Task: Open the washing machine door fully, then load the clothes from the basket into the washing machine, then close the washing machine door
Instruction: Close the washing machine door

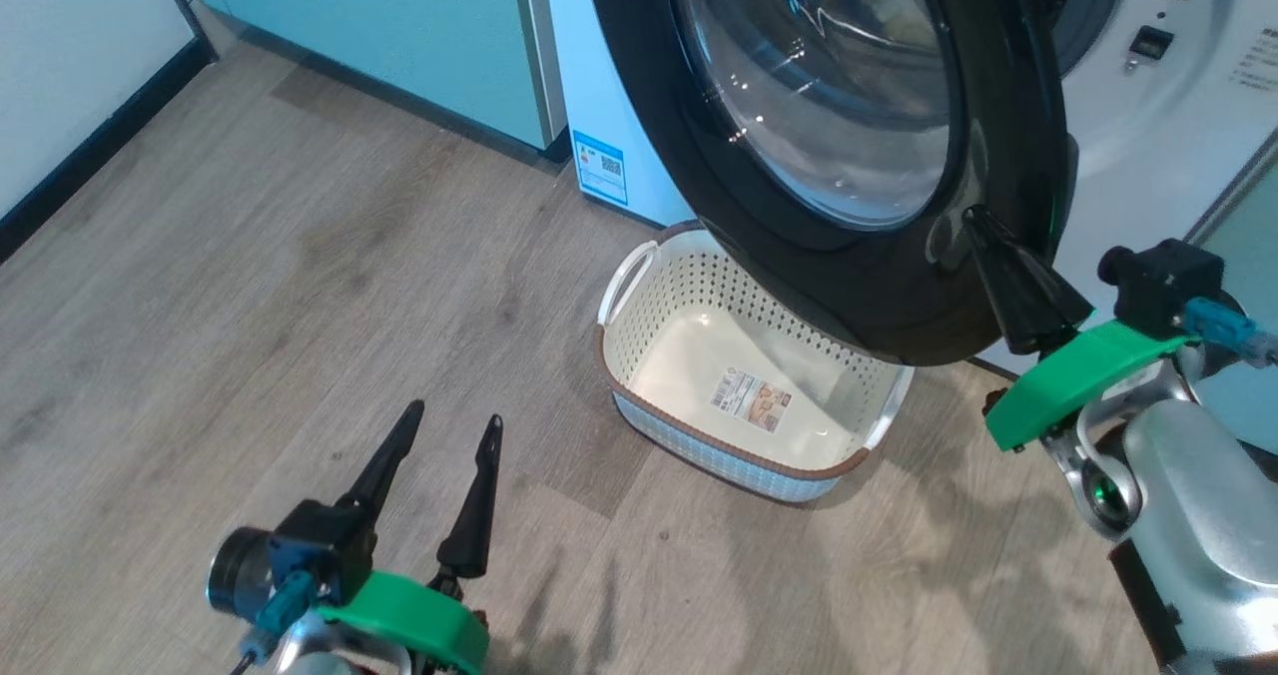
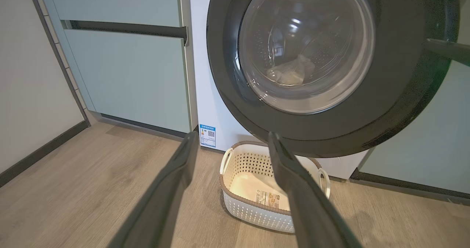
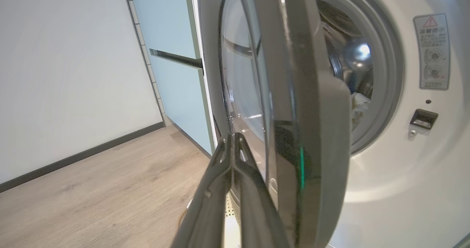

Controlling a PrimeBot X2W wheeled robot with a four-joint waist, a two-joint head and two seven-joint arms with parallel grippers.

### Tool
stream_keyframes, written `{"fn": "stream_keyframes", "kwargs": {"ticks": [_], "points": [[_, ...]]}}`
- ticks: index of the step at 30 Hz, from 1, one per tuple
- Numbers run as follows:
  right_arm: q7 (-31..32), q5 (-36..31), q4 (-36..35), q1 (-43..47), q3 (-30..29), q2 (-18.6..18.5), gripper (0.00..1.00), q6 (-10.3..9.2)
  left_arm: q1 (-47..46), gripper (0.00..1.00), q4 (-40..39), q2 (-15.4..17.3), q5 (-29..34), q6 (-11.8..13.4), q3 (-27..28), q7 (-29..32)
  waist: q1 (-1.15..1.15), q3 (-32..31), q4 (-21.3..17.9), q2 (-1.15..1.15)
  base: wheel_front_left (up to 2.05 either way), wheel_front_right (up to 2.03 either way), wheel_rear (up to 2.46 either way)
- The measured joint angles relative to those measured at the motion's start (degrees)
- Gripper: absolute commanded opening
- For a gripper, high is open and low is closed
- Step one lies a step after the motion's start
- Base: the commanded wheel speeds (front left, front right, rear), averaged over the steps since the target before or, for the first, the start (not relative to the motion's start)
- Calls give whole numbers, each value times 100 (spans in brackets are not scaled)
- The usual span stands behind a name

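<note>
right end effector (image 1: 975, 218) touching washing machine door (image 1: 879, 306)

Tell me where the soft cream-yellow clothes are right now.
Inside the white washing machine: the left wrist view shows the cream-yellow clothes at upper centre behind the glossy black-rimmed round door, above the cream-white perforated basket.

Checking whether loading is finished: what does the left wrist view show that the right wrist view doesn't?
Left wrist view: the energy sticker, the basket's handles and the open left gripper. Right wrist view: the latch slot and warning label on the washing machine. Both: the washing machine door open, clothes in the drum, the right gripper at the door.
</note>
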Motion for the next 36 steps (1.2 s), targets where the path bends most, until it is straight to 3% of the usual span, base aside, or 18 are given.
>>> {"fn": "stream_keyframes", "kwargs": {"ticks": [21, 36], "points": [[-151, -59, 333, -456, -366, -230, 0, 2, -170, 100, -66, -179, 194, -49, 9, -18, 0, 460, 94, 0, 0, 0, 0], [101, -360, 500, -1300, -1160, -990, 0, 2, -736, 100, -204, -731, 461, -401, 10, -42, 1, 1181, 405, 0, 0, 0, 0]]}}
